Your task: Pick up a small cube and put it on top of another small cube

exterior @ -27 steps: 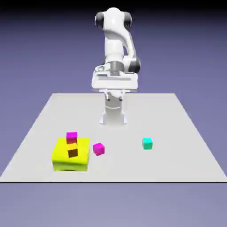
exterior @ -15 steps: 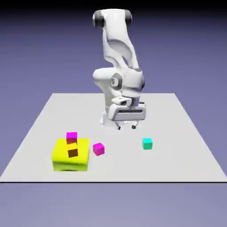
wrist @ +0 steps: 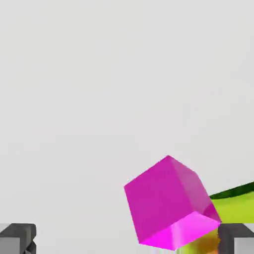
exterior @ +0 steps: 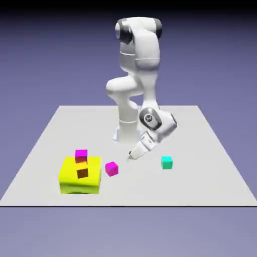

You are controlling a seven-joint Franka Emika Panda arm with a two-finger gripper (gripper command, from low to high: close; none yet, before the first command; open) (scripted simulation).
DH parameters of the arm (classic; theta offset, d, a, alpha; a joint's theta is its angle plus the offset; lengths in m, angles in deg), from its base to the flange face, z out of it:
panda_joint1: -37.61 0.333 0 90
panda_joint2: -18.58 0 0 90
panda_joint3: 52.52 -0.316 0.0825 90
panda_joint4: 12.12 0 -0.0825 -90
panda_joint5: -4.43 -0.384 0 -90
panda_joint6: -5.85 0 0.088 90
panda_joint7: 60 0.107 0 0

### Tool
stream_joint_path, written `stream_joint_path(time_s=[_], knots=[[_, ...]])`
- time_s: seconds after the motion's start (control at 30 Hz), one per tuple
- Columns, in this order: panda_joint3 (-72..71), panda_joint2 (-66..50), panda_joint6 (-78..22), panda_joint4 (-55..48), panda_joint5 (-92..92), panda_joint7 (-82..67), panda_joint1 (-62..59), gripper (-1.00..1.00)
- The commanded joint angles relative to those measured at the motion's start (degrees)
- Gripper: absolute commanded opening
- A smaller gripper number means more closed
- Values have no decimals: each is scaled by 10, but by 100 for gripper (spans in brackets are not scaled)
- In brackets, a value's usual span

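One small magenta cube (exterior: 111, 168) lies on the table just to the right of the yellow block (exterior: 79, 175) in the exterior view. The second magenta cube (exterior: 81, 153) rests at the yellow block's far edge. My gripper (exterior: 130, 156) hangs tilted, low over the table, a short way right of and behind the loose magenta cube, and holds nothing. In the hand view that cube (wrist: 169, 202) shows large at the lower right, near the right fingertip (wrist: 237, 239). The left fingertip (wrist: 17, 238) sits far apart from it, so the gripper is open.
An orange-brown cube (exterior: 82, 171) sits on top of the yellow block. A teal cube (exterior: 166, 162) lies on the table at the exterior view's right of the gripper. A sliver of the yellow block (wrist: 235, 204) shows behind the magenta cube in the hand view.
The arm has swung down from a raised pose and tilted, bringing the gripper low toward the loose magenta cube. No cube has moved.
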Motion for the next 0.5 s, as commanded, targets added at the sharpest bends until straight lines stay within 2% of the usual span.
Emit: stream_joint_path(time_s=[0.0,0.27,0.47], knots=[[3,-16,-18,0,25,3,11,0],[24,-141,-157,0,222,23,95,0],[68,-230,-135,-52,317,69,48,0]])
